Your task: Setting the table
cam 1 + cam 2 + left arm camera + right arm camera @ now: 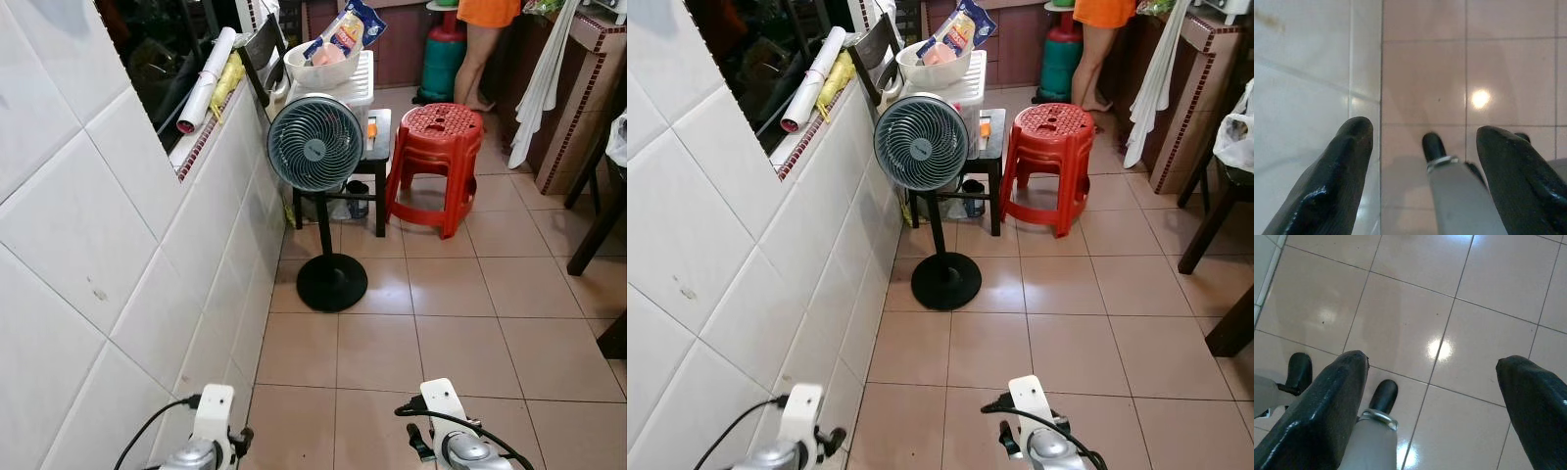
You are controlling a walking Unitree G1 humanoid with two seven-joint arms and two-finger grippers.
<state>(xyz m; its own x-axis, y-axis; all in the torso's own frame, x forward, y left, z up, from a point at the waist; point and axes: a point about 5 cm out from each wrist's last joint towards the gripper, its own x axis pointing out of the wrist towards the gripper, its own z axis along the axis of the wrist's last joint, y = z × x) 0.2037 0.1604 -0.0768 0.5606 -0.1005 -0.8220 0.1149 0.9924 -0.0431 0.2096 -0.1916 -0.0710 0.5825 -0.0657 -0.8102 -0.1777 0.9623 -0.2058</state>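
- Head views: both silver arms hang low over the pinkish tiled floor (pixel 470 333); farther off, a round grey pedestal fan (pixel 315 143) stands left of stacked red plastic stools (pixel 436 147), with a white bowl (pixel 321 69) beyond.
- Left wrist view: left gripper (pixel 1422 147) hangs with its jaws apart, empty.
- Right wrist view: right gripper (pixel 1432 382) hangs with its jaws apart, empty.

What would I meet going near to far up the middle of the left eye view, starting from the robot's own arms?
Left claw's wrist and right claw's wrist → bare floor tiles → fan on its round black base → dark stool and stacked red stools → green gas cylinder beside a person's legs.
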